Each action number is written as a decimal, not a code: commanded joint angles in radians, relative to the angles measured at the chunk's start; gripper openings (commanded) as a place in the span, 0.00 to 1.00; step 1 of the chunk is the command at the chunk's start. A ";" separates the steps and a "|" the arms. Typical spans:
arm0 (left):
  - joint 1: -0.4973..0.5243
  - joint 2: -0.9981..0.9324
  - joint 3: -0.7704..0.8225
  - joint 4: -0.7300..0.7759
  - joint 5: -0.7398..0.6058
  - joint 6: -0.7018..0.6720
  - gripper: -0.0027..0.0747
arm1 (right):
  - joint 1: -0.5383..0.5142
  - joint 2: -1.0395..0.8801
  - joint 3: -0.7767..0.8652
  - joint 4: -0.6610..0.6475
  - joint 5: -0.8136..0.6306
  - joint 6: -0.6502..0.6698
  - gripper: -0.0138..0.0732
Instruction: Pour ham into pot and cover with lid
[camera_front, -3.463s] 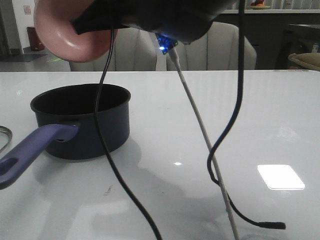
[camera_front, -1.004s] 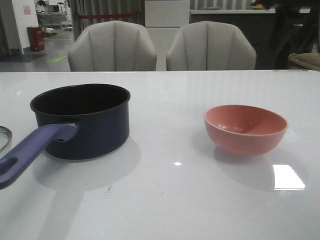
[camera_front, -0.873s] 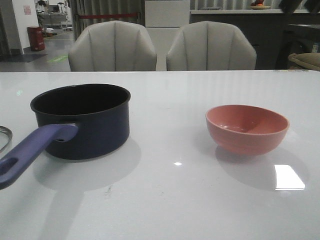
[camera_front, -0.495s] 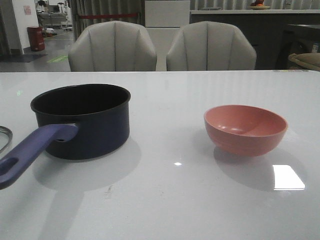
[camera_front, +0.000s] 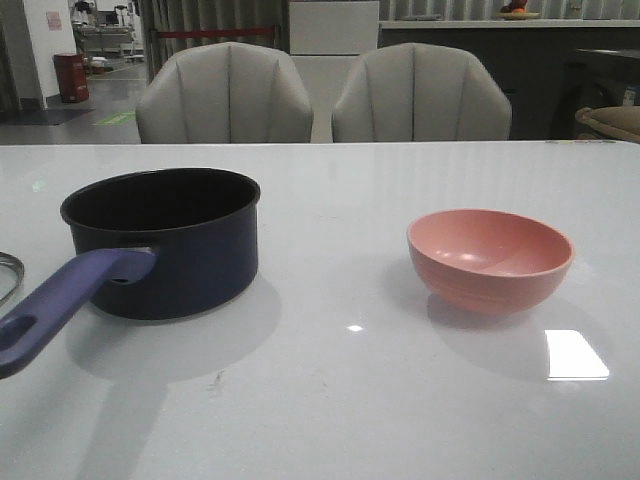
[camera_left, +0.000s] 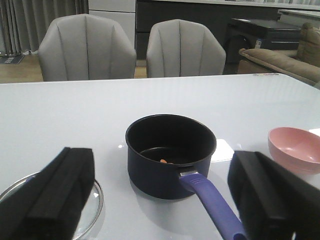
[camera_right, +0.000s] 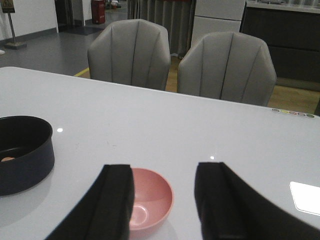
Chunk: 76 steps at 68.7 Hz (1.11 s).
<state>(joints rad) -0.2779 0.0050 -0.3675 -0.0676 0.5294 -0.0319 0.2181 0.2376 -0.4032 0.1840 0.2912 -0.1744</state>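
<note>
Tabletop (camera_front: 340, 400): white and glossy; it carries the pot on the robot's left and the pink bowl on its right, well apart.
Pot (camera_front: 165, 240): upright, uncovered, its long handle (camera_front: 60, 300) reaching toward the robot.
Pink bowl (camera_front: 490, 258): upright on the tabletop and, as far as all views show, holding nothing.
Lid (camera_left: 75, 210): lying flat on the tabletop beside the pot on the robot's far left, partly hidden behind the left hand's finger.
Left hand (camera_left: 160, 200): released, fingers spread wide, grasping nothing, facing the pot.
Right hand (camera_right: 162, 200): released, fingers apart, nothing between them, back from the bowl on the robot's side.
Ham (camera_left: 164, 161): small orange bits on the pot's dark bottom; a piece also shows in the right wrist view.
Progress: pouring looks finished and the bowl is set down; what remains, by judgement, is lifting the lid by its knob and seating it on the pot.
</note>
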 joint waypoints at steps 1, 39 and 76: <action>-0.007 0.015 -0.025 -0.009 -0.088 0.000 0.79 | 0.001 -0.101 0.073 0.009 -0.078 -0.012 0.63; -0.007 0.015 -0.025 -0.013 -0.090 0.000 0.79 | 0.001 -0.185 0.234 0.011 -0.146 -0.012 0.34; -0.007 0.458 -0.264 0.361 -0.026 -0.352 0.85 | 0.001 -0.185 0.234 0.011 -0.146 -0.012 0.34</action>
<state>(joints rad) -0.2779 0.3416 -0.5677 0.2138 0.5598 -0.2875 0.2181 0.0434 -0.1404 0.1937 0.2337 -0.1744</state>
